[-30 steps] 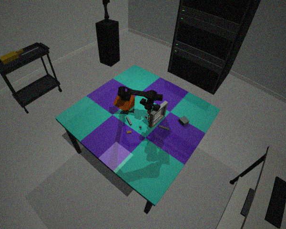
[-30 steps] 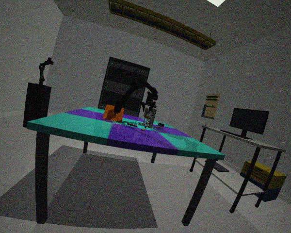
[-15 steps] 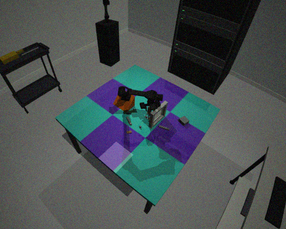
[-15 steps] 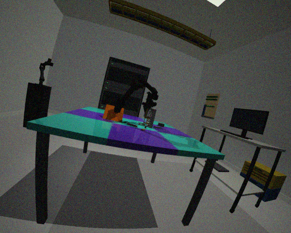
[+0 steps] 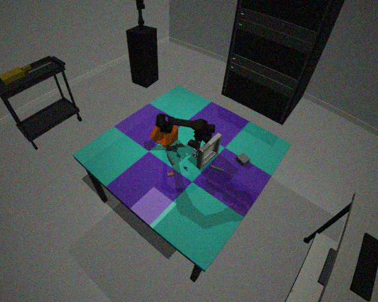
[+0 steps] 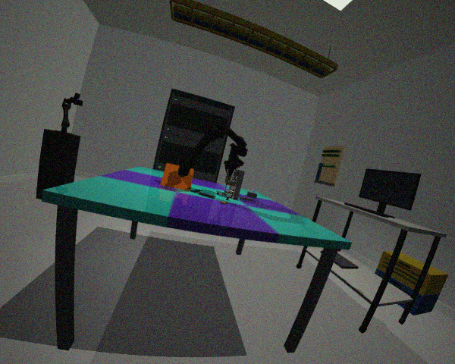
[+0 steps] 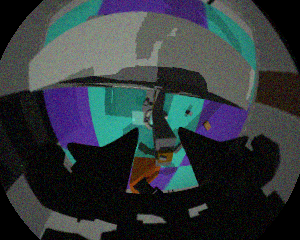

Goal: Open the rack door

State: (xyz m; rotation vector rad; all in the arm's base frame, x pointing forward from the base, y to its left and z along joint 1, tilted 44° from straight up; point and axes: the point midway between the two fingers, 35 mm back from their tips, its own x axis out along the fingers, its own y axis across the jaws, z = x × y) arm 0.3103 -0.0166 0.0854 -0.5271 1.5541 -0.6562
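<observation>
The grey rack frame [image 5: 199, 160] [image 6: 240, 183] stands upright on the checked table; in the wrist view its pale top [image 7: 100, 47] crosses the upper part. Slatted structure shows inside it in the top view. My gripper [image 5: 195, 150] [image 6: 230, 178] [image 7: 158, 130] points down close beside the frame, on the robot's side. Its fingers are apart, so it is open. A narrow dark piece [image 7: 161, 120] shows between the fingers in the wrist view; I cannot tell whether it is the handle or the door edge. The door's angle and the handle's turn are too dark and small to tell.
A grey block [image 5: 242, 158] [image 6: 252, 194] and a grey rod [image 5: 217, 168] lie beyond the frame. A stick [image 5: 170, 158], a tan block [image 5: 170, 173] [image 7: 207, 126] and a small dark piece [image 5: 185, 168] [image 7: 188, 112] lie on the robot's side. The orange base [image 5: 164, 135] [image 6: 177, 176] stands behind.
</observation>
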